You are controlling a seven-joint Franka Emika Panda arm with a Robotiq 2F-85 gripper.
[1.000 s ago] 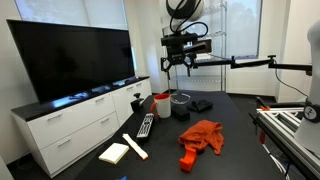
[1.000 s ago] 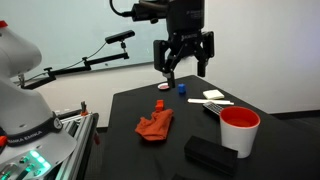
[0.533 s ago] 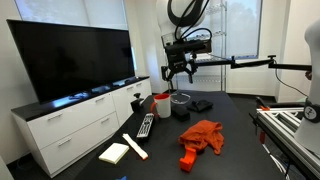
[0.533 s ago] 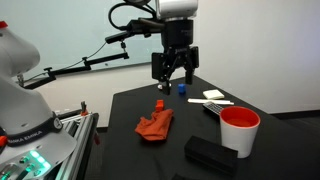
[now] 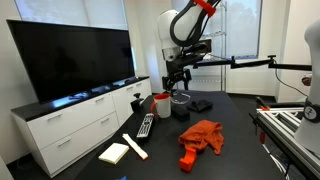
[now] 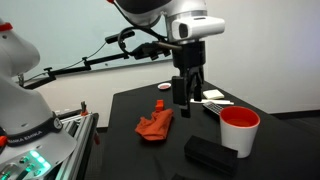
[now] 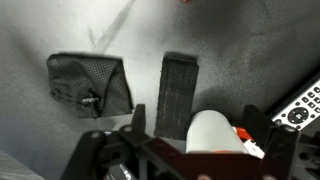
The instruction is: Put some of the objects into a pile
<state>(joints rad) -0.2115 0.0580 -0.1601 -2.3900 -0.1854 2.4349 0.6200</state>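
Bright office-lab kind of room, big TV on a white cabinet, and everything sits on a black table [image 5: 238, 140]. The gripper [image 5: 178, 82] hangs over the far cluster with its fingers spread wide and nothing between them.

The objects are scattered, with no pile that I can see yet. The black remote [image 5: 146, 125] lies flat near the cabinet side. The little red block [image 6: 160, 103] sits on its own just past the orange cloth [image 6: 155, 125], well apart from the remote. I can just spot the blue item right now. It may be hidden behind the gripper in one exterior view.

What I'd worry about:

- The red cup [image 6: 238, 130] and the black box [image 6: 208, 153] are close to where the arm is working. The wrist view shows the cup almost under the fingers, so a straight drop here could clip the rim and tip it.
- The remote is slim and lies flush on the table. Fingers coming down slightly off could scrape the tabletop, or just shove the remote sideways into the white block [image 5: 114, 152].
- The red block is small, so a pinch that's off-centre could squirt it out and roll it toward the edge.
- The cloth sits between the block and the rest. A low carry across it could snag a fold and drag the whole heap along
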